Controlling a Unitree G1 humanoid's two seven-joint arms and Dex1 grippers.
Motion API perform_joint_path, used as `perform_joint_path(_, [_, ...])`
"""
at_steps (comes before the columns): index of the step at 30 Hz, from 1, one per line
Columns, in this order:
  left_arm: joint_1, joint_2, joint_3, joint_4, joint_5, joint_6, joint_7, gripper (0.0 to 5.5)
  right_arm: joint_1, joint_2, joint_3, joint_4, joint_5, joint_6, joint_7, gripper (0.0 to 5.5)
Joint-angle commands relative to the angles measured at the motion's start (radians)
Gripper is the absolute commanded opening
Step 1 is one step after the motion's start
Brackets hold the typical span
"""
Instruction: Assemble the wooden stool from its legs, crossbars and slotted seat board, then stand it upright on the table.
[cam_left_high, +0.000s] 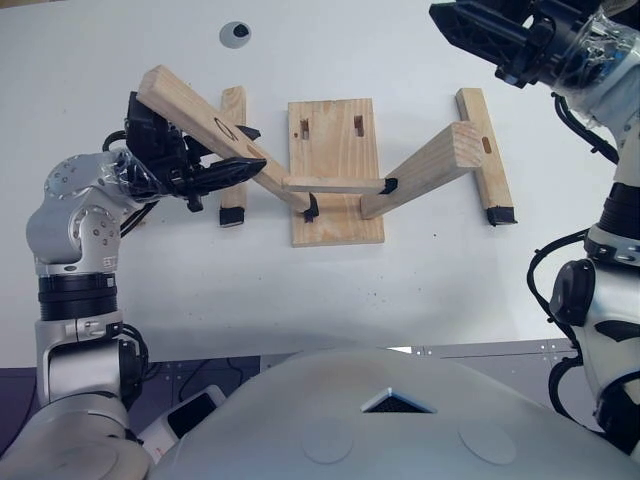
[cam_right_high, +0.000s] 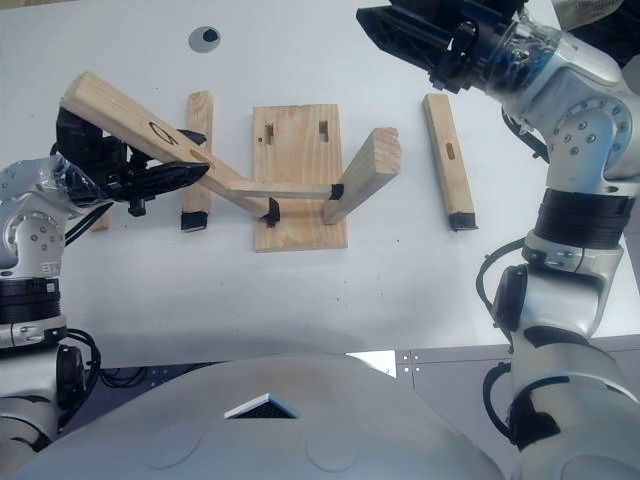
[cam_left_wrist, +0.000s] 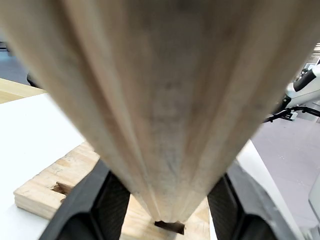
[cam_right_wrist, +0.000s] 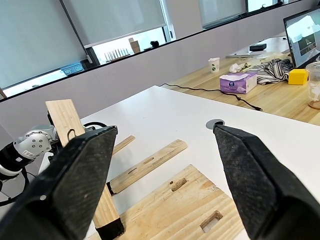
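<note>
Beside the seat board (cam_left_high: 332, 215), left gripper (cam_left_high: 245, 155) clamps pale tilted leg (cam_left_high: 180, 105); right gripper (cam_right_wrist: 165, 130) gapes.

Seat board (cam_left_high: 336, 226) lies flat, centre. Crossbar (cam_left_high: 335, 185) sits over it, between tilted left leg (cam_left_high: 190, 110) and tilted right leg (cam_left_high: 430, 168). Loose leg (cam_left_high: 233, 108) lies left of board, second loose leg (cam_left_high: 485, 150) lies right.
</note>
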Motion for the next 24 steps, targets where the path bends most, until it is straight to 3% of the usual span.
perform_joint_path(1, [0.019, 0.068, -0.033, 0.007, 0.072, 0.004, -0.014, 2.01, 0.002, -0.018, 0.007, 0.000, -0.016, -0.013, 0.004, 3.54])
perform_joint_path(8, [0.002, 0.102, -0.040, -0.005, 0.060, 0.010, -0.032, 2.01, 0.027, -0.017, 0.002, -0.020, -0.024, -0.020, -0.009, 3.54])
perform_joint_path(15, [0.040, 0.117, -0.108, -0.047, 0.162, -0.151, -0.064, 2.01, 0.033, -0.013, 0.004, -0.017, -0.032, -0.029, -0.013, 3.54])
perform_joint_path(24, [0.012, 0.116, -0.130, -0.125, 0.158, -0.172, -0.023, 2.01, 0.037, -0.012, 0.004, -0.018, -0.042, -0.036, -0.017, 3.54])
